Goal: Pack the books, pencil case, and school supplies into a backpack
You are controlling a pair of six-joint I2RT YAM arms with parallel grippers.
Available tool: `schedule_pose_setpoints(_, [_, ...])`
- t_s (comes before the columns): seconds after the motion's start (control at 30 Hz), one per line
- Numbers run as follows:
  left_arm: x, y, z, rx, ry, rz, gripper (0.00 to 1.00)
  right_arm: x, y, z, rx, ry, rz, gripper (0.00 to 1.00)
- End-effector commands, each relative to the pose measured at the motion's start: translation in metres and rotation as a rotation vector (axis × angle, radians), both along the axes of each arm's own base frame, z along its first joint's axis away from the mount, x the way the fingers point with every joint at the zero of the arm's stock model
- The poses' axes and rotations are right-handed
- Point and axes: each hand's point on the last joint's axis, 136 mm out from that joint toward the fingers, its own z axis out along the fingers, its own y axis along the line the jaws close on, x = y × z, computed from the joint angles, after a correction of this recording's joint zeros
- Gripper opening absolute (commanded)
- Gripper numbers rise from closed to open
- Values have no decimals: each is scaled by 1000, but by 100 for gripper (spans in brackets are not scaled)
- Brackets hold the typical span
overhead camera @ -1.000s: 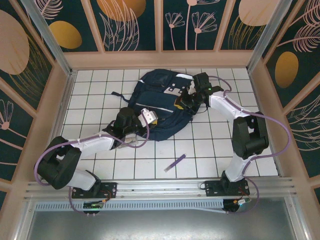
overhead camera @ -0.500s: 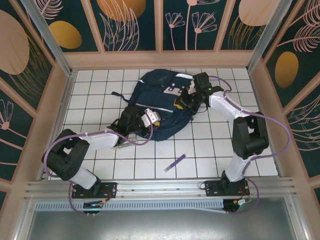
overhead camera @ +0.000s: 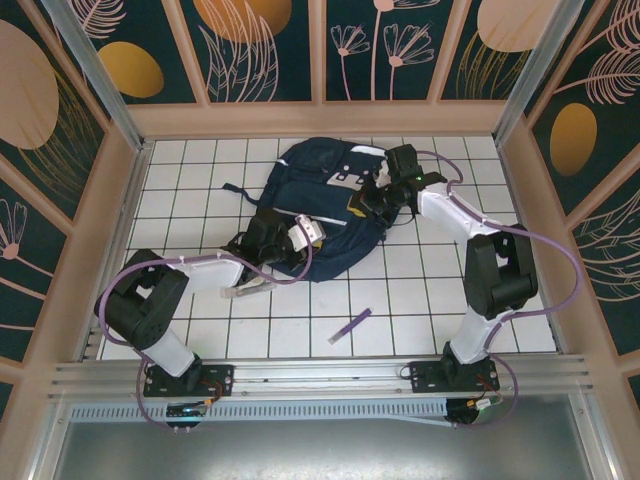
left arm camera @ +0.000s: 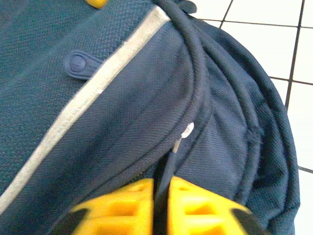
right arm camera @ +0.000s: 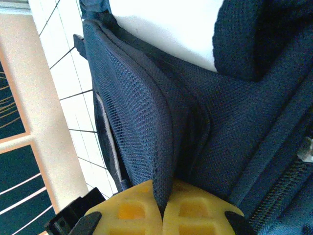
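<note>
The backpack (overhead camera: 310, 165) lies at the upper middle of the top view. The left gripper (left arm camera: 160, 191) is clamped tight on its zipper pull (left arm camera: 165, 169). The right gripper (right arm camera: 164, 198) is pinched closed on the mesh edge (right arm camera: 146, 127). The purple pen (overhead camera: 349, 325) lies at lower centre.

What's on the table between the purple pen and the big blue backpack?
Nothing. In the top view, only bare white tiles lie between the purple pen and the backpack.
</note>
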Motion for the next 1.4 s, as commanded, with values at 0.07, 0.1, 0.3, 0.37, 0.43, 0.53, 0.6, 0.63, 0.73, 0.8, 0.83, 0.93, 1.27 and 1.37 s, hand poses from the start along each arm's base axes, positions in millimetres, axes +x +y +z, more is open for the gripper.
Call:
schedule_pose_setpoints(0.07, [15,-2,22,-31,-55,44,0,-7,15,49,106,-101,81,0])
schedule_pose_setpoints(0.1, [14,0,24,-27,-61,52,0,-4,8,42,90,-97,67,0])
schedule_pose_setpoints(0.3, [6,21,18,41,-42,91,0,24,-35,9,-39,-104,16,0])
schedule_pose_setpoints(0.37, [2,27,18,39,-46,97,0,30,-42,-2,-52,-93,9,0])
schedule_pose_setpoints(0.43, [-4,32,17,42,-47,98,0,35,-47,-14,-59,-84,4,0])
schedule_pose_setpoints(0.53, [-10,35,15,53,-39,86,0,47,-56,-22,-92,-108,-21,6])
schedule_pose_setpoints(0.6, [-14,31,14,57,-10,58,0,54,-62,-21,-140,-161,-32,29])
schedule_pose_setpoints(0.63, [-16,26,17,48,6,34,0,55,-62,-14,-145,-205,-19,38])
schedule_pose_setpoints(0.73, [-10,18,28,14,37,41,0,46,-62,9,-139,-347,13,49])
schedule_pose_setpoints(0.8, [-4,16,35,-5,31,59,0,36,-62,23,-164,-479,51,52])
schedule_pose_setpoints(0.83, [-2,14,38,-15,27,63,0,26,-58,33,-186,-593,106,53])
schedule_pose_setpoints(0.93, [-1,8,45,-39,23,43,0,-10,-34,46,-238,-927,351,55])
schedule_pose_setpoints(1.27, [-3,6,40,-44,32,25,0,-79,29,5,-383,-1575,1211,62])
schedule_pose_setpoints(1.37, [-3,7,36,-39,34,27,0,-58,39,-7,-472,-1592,1212,62])
